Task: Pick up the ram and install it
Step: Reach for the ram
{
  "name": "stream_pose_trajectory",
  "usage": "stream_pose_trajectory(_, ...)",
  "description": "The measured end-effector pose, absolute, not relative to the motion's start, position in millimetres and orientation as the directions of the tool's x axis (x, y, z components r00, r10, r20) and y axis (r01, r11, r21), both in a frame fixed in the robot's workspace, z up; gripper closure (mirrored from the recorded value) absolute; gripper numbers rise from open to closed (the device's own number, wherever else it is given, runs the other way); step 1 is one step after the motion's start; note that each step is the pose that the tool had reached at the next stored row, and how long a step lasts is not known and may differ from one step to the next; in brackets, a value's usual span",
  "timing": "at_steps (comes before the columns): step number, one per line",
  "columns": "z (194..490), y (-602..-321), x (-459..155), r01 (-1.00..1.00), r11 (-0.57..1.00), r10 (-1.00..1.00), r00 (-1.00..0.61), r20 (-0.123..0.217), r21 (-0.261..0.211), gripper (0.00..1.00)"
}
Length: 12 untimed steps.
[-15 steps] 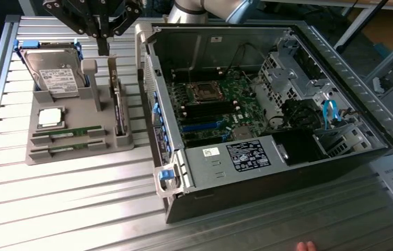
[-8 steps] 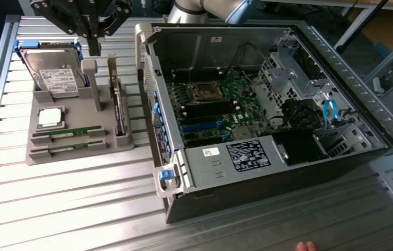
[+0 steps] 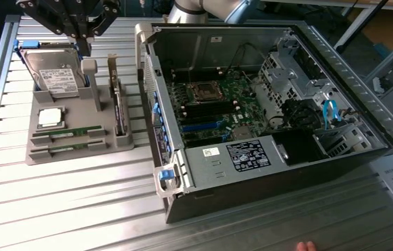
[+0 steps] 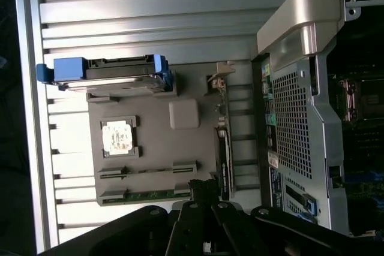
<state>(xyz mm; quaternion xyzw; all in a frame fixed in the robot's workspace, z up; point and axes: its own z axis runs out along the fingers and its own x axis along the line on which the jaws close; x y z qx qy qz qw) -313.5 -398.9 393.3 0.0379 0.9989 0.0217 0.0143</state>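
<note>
Approach step, pre-grasp: fingers [image 3: 81, 39] shut, empty, hovering over hard drive [image 3: 56, 73]. ram [image 3: 67, 134] unpicked in grey holder [image 3: 78, 116], below and apart from fingers (second stick alongside). Judgement: grasp needs fingers opened, aligned over stick.

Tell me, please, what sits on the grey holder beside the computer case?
A hard drive, a processor chip, two ram sticks and an upright expansion card; their undersides are hidden.
</note>
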Motion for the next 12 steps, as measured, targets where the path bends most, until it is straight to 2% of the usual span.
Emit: stream_pose_trajectory(12,393,-399,-341,0.075,0.996,0.076,-0.997,-0.027,0.045,0.9)
